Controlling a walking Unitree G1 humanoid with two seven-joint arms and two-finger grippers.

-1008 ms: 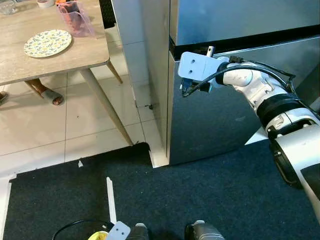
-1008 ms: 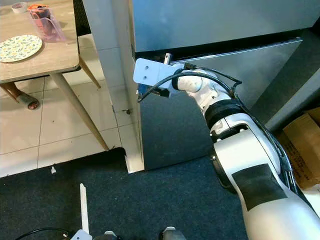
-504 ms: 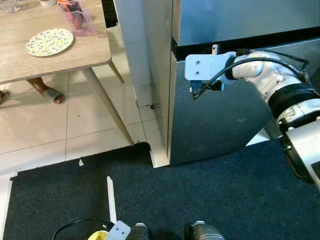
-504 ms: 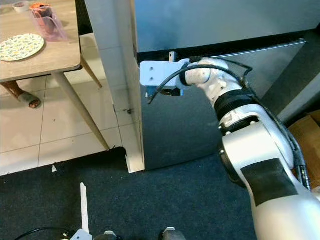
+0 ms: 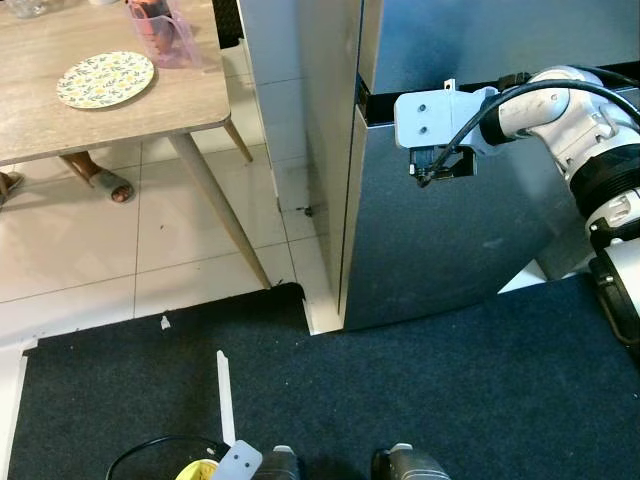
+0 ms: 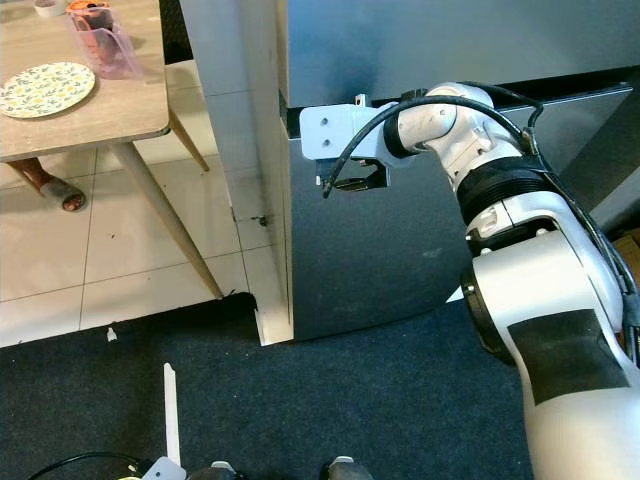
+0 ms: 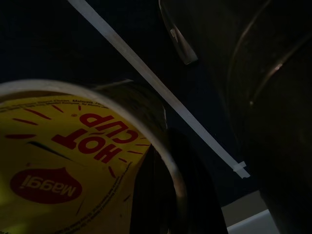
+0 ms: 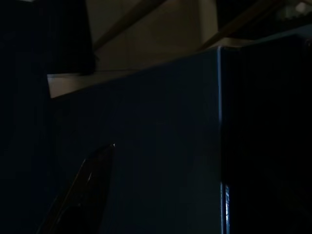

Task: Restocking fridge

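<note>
The steel fridge stands ahead, and its lower door (image 5: 450, 250) is closed under a dark seam (image 5: 378, 104). My right gripper (image 5: 440, 166) is raised against the top edge of that lower door at the seam. Its fingers are visible below the white wrist plate (image 5: 430, 118). The dark right wrist view looks along the door face (image 8: 161, 146), with one finger (image 8: 78, 195) faintly visible. Low beside my body, my left gripper (image 5: 240, 462) is shut on a yellow Maggi hot cup (image 7: 58, 161), whose rim also appears in the left eye view (image 5: 197, 470).
A wooden table (image 5: 110, 125) at the left holds a patterned plate (image 5: 105, 80) and a pink pitcher (image 5: 165, 30). A person's sandalled foot (image 5: 105, 185) rests under it. Dark carpet (image 5: 420, 400) with a white tape strip (image 5: 225, 395) covers the near floor.
My right arm has slid rightwards along the top edge of the lower fridge door. The head camera has also shifted a little. The left arm has stayed still.
</note>
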